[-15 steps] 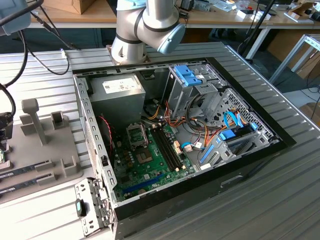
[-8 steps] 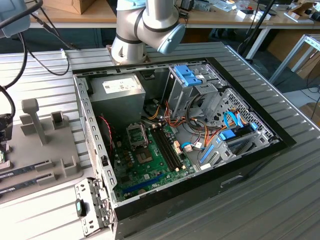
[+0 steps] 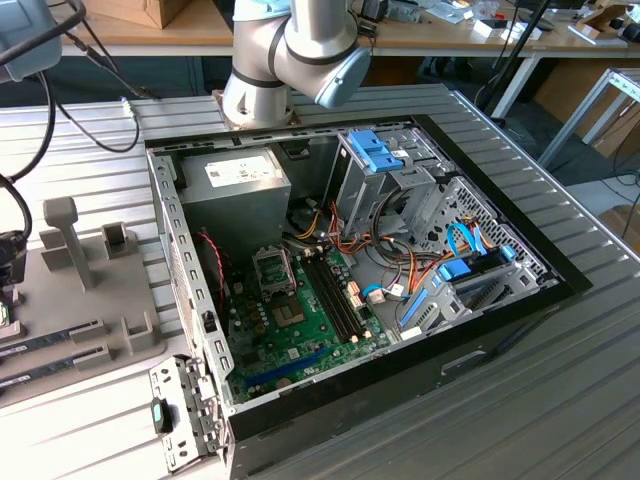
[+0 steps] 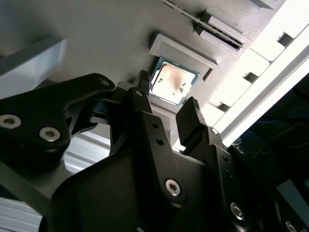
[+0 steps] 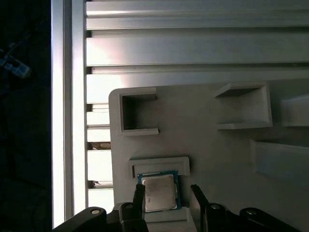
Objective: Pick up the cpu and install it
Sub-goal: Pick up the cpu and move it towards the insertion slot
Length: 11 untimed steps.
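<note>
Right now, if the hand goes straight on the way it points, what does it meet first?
Most likely the cpu, lying in a recess of the grey tray. The open hand straddles it in both wrist views. How far off it is can't be judged.

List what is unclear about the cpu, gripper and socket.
Contact, first wrist view: one finger of the gripper overlaps the cpu's edge; touching or apart, cannot tell.
Motherboard socket, exterior view: too small to tell whether it is open or filled.
Long sticks on the grey tray, exterior view: cut off by the picture's left edge.
</note>
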Each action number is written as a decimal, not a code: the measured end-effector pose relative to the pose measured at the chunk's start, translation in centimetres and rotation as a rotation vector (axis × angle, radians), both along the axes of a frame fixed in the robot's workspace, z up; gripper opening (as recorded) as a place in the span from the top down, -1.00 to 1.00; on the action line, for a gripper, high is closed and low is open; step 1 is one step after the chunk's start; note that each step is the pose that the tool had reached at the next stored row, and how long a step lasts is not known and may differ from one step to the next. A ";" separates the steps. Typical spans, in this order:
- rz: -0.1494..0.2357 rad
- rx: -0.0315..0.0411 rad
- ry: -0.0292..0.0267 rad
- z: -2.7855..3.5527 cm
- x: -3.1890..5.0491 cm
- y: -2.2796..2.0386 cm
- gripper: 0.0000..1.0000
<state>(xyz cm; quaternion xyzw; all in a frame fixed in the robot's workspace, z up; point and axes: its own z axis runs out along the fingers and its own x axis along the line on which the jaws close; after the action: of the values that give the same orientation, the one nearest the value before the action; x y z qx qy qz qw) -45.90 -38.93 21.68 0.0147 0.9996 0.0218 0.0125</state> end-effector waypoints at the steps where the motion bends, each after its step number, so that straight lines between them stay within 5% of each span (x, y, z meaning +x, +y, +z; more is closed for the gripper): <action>1: 0.001 0.0000 -0.0001 -0.07 -0.04 -0.03 0.01; 7: 0.010 -0.0003 -0.0003 -0.58 -0.18 -0.37 0.01; 11: 0.024 -0.0098 0.0000 -0.83 -0.17 -0.38 0.01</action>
<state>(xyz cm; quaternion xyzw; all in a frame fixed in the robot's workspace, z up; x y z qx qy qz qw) -46.07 -39.31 20.85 0.0027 0.9998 0.0170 0.0123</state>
